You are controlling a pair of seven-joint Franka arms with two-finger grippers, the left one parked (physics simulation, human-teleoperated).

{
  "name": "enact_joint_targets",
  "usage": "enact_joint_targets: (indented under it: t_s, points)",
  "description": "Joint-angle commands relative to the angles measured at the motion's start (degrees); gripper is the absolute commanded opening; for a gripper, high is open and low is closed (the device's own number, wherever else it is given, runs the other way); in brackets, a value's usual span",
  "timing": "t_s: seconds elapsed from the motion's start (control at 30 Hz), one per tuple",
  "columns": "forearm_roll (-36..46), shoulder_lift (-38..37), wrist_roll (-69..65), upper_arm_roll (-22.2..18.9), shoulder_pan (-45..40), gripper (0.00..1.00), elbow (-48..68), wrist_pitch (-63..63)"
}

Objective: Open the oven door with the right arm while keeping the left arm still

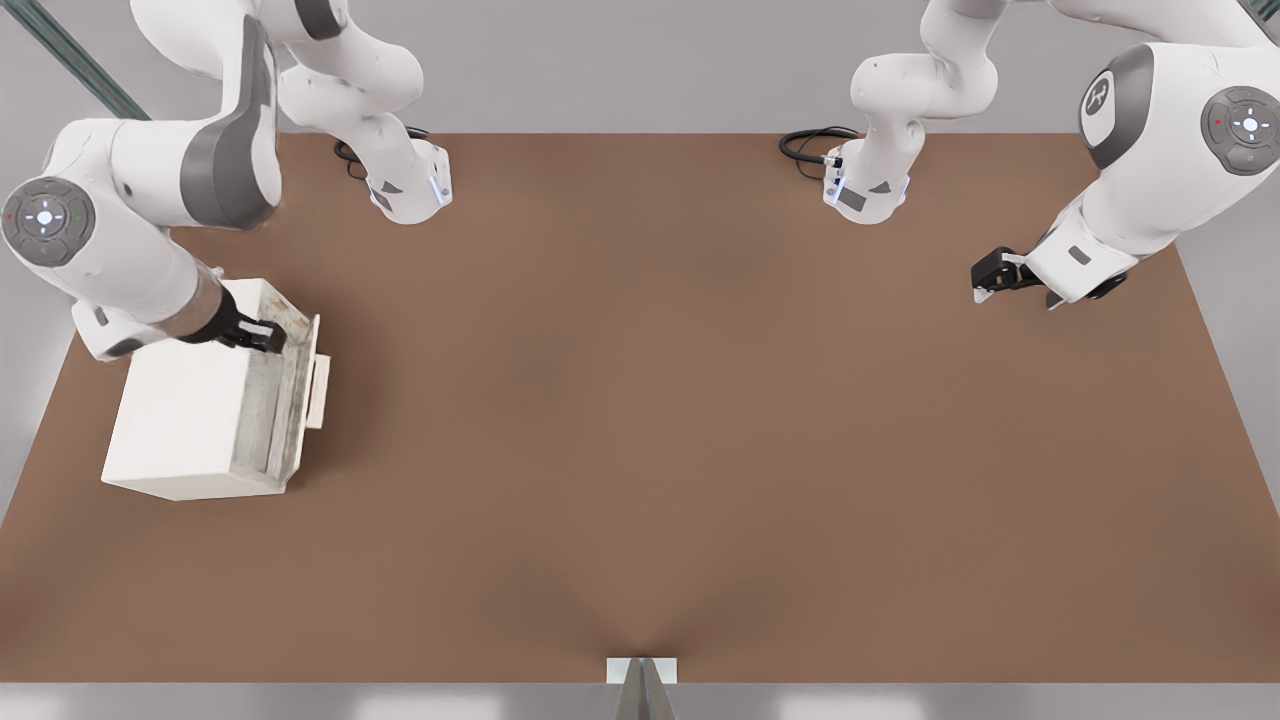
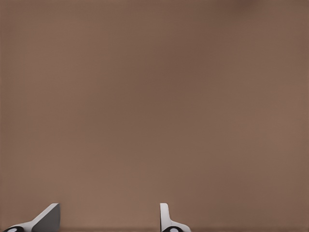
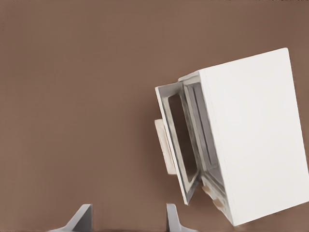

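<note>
The cream oven (image 1: pixel 185 420) stands on the brown table at the front view's left, its front facing the front view's right. The oven door (image 1: pixel 300 385) hangs slightly ajar, leaving a narrow gap, and its beige bar handle (image 1: pixel 318 390) juts out. In the right wrist view the oven (image 3: pixel 256 140) shows the door (image 3: pixel 176 145) swung a little off the frame, with the handle (image 3: pixel 163 145) on its outer face. My gripper (image 1: pixel 262 337) hovers over the oven's top far corner by the door edge. Its fingers (image 3: pixel 171 217) stand open and hold nothing.
The table (image 1: pixel 640 420) stretches wide toward the front view's right. The parked arm's gripper (image 1: pixel 1000 272) hangs near the table's right edge. Both arm bases (image 1: pixel 410 190) stand along the far edge. A small grey bracket (image 1: pixel 641 672) sits at the near edge.
</note>
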Motion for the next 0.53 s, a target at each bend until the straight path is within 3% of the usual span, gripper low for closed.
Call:
enact_joint_targets:
  t_s: [0.0, 0.5]
  points:
    - [4.4, -1.2, -10.8, -0.3, 0.2, 1.0, -0.3, 0.9]
    - [4.5, -2.9, -11.2, -0.5, -0.5, 1.0, -1.5, 1.1]
